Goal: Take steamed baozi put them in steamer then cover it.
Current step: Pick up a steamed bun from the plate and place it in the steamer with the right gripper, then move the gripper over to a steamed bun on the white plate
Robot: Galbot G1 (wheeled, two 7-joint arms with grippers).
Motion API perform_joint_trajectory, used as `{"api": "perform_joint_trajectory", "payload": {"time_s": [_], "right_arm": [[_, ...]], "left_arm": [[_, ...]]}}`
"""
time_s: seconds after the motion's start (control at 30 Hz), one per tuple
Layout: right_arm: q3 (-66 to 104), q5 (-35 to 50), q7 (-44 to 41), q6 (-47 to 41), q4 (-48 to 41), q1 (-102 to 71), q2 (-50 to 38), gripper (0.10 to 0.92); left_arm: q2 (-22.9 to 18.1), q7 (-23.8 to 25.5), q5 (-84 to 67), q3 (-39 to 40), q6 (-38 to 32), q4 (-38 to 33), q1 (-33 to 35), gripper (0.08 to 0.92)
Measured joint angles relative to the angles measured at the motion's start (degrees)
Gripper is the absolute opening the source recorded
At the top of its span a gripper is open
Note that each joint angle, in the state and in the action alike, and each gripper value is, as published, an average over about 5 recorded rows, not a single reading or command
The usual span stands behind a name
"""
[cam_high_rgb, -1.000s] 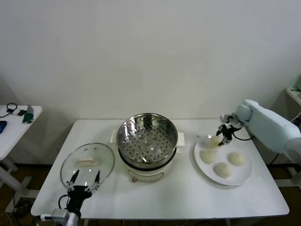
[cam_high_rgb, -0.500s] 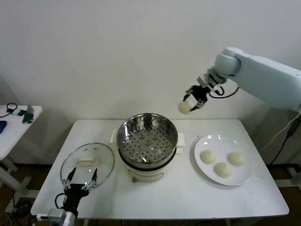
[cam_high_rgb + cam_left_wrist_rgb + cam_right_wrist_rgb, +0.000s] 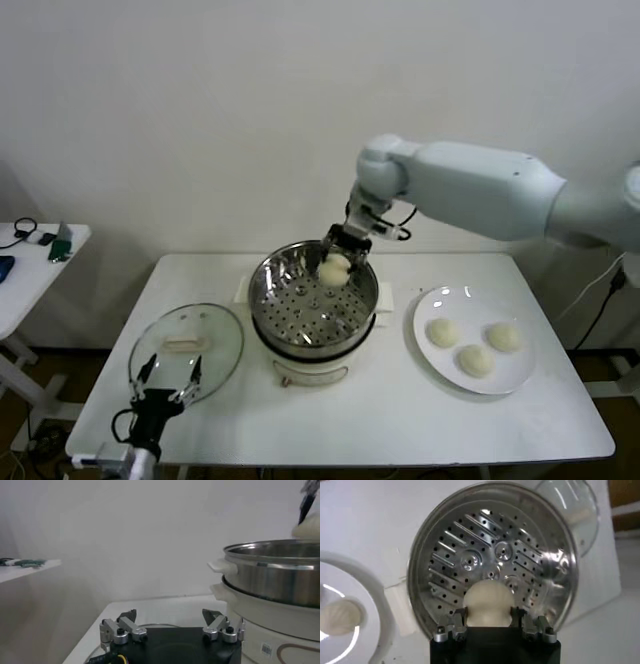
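My right gripper is shut on a cream-white baozi and holds it over the far right part of the steel steamer. In the right wrist view the baozi sits between the fingers above the perforated tray. Three more baozi lie on the white plate at the right. The glass cover with its cream handle lies flat on the table left of the steamer. My left gripper is open and empty at the cover's near edge; its fingers show in the left wrist view.
A white side table with small dark items stands at the far left. The white wall runs close behind the table. The steamer's base handle shows in the left wrist view.
My right gripper lifted one baozi off the plate, carried it left through the air, and lowered it over the steamer. The left arm has barely moved.
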Motion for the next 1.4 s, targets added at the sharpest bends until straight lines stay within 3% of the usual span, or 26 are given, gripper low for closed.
{"api": "perform_joint_trajectory", "payload": {"time_s": [0.27, 0.53, 0.77, 1.03, 1.23, 1.4], "right_arm": [[3.6, -8.5, 4.0, 3.5, -8.8, -5.3, 5.1, 0.597], [5.1, -10.8, 5.6, 4.8, -14.1, -7.8, 7.9, 0.610], [5.0, -8.4, 5.7, 4.9, -15.0, -7.5, 8.1, 0.777], [0.0, 7.0, 1.5, 0.9, -11.5, 0.8, 3.9, 0.822], [-8.3, 25.1, -1.7, -8.9, -6.2, 10.3, -4.5, 0.823], [-17.6, 34.6, -1.9, -17.3, -0.6, 17.0, -12.7, 0.823]], "left_arm": [[0.0, -0.1, -0.2, -0.2, -0.1, 0.6, -0.3, 0.823], [0.1, -0.1, -0.6, -0.2, -0.2, 0.7, -0.2, 0.823], [0.2, -0.1, -0.7, -0.2, -0.2, 0.3, -0.2, 0.823], [0.0, -0.1, -0.5, -0.2, -0.1, -0.3, 0.3, 0.823], [-0.4, -0.1, -0.2, 0.2, 0.0, -0.7, 0.3, 0.823], [-0.6, 0.0, -0.2, 0.6, 0.1, -0.7, 0.0, 0.823]]}}
